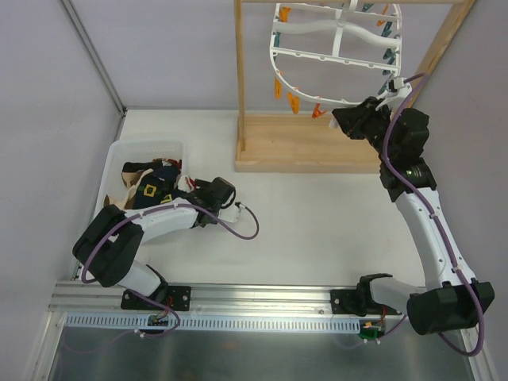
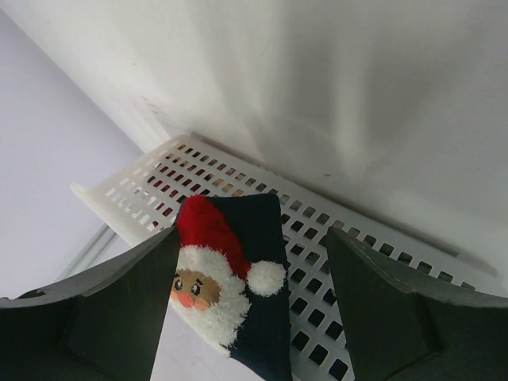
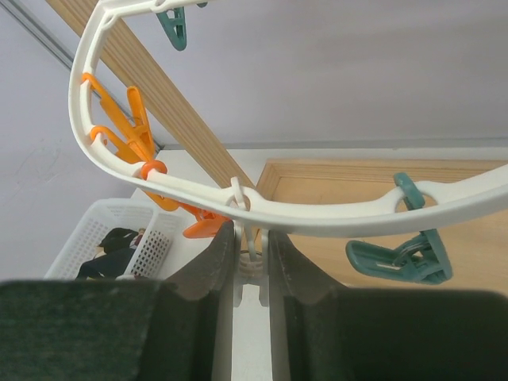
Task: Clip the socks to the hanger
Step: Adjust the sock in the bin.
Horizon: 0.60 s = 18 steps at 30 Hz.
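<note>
Left gripper point(image 2: 252, 236) spread wide around Santa sock point(image 2: 230, 270) — against white basket point(image 2: 365, 262).

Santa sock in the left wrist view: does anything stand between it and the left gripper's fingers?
Nothing visible does. The Santa sock lies uncovered against the white basket's perforated wall. The left gripper straddles it with its jaws open, and nothing else sits between them.

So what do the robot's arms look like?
The left arm and right arm are both white tubes with chunky black joints. A thin purple cable loops along each one. The left gripper and right gripper each have two flat, dark grey fingers.
</note>
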Motion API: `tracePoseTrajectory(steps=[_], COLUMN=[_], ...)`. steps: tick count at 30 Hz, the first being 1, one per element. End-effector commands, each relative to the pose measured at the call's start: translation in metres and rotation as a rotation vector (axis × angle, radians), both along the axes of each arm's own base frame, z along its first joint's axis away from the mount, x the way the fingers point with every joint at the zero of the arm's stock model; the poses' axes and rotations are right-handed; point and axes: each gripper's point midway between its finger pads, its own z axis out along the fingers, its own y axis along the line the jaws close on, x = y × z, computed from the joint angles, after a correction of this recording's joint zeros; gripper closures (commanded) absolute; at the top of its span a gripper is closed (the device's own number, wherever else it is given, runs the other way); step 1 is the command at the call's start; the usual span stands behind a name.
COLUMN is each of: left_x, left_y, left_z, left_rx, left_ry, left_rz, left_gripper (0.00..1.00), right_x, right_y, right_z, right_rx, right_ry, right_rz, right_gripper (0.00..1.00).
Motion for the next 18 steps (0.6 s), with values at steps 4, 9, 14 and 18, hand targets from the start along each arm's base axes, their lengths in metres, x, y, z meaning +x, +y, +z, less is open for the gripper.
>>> tracePoseTrajectory(steps=[4, 9, 14, 18], left_x=[0.005, 0.023, 0.037, 0.047], left_y=[0.008, 0.003, 0.003, -0.004], left_z=[0.001, -0.002, -0.003, 0.008], left_rx=[-0.005, -0.022, -0.046, -0.114], left_ry=[0.011, -0.012, -0.042, -0.086], left_rz=[-0.006, 0.021, 0.056, 0.101], left_gripper=[0.24, 0.27, 0.42, 0.83], right_x=[-0.005, -0.007, -0.01, -0.01], right_y=[0.004, 0.002, -0.004, -0.003], right_z=[0.009, 0.013, 0.009, 0.007], right_rx=[0.008, 0.0, -0.02, -0.017], right_ry=[0.003, -0.012, 0.001, 0.002], right_rz=[0.035, 0.028, 0.002, 0.003], right_gripper=[0.99, 0.99, 0.99, 0.99])
